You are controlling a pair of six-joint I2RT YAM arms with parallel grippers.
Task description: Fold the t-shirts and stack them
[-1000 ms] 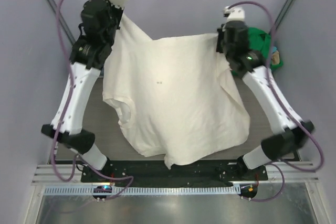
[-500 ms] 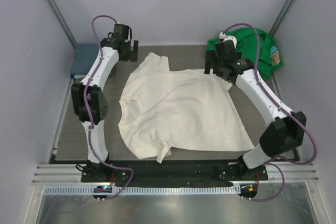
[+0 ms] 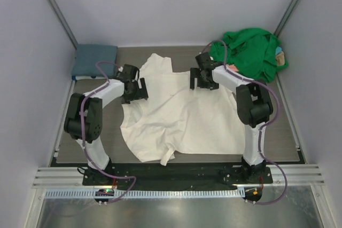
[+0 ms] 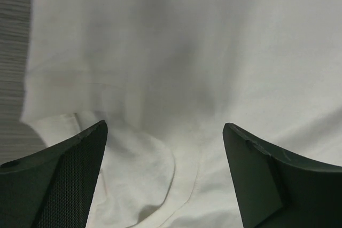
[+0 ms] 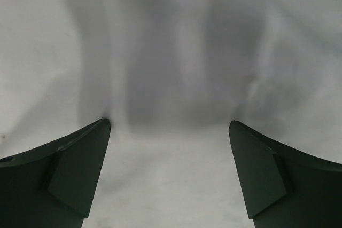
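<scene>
Cream t-shirt [image 3: 181,116] flat, unfolded, L gripper [image 3: 134,90] & R gripper [image 3: 202,79] both agape, nothing held; slate-blue t-shirt [image 3: 95,60] apparently folded; green t-shirt [image 3: 248,52] heap pending.

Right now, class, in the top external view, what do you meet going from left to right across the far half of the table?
slate-blue t-shirt → left gripper → right gripper → green t-shirt. The cream-white t-shirt is left out, as it spreads beneath both grippers.

Overhead view, 2 wrist close-ups on t-shirt [image 3: 187,118]
</scene>
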